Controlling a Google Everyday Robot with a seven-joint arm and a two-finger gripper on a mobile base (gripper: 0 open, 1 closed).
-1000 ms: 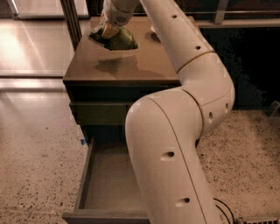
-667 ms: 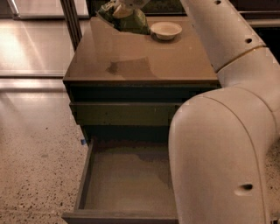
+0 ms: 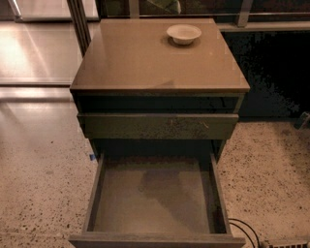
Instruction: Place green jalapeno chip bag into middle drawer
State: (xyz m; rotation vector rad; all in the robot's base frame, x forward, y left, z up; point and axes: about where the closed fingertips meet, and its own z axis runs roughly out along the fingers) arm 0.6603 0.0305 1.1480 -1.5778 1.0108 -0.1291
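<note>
1. Hand is closed.
2. A green bit at the top edge, behind the white bowl [image 3: 184,34], may be the chip bag [image 3: 164,5].
3. The middle drawer [image 3: 152,201] is pulled out, low under the counter [image 3: 140,58].

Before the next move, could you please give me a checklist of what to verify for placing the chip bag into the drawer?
1. Is the middle drawer pulled open: ok.
2. Is its floor bare: ok.
3. Is the gripper closed: ok.
4. Is the green jalapeno chip bag held: cannot tell, no bag is clearly visible.
5. Is the white bowl away from the drawer, on the cabinet top: ok.
</note>
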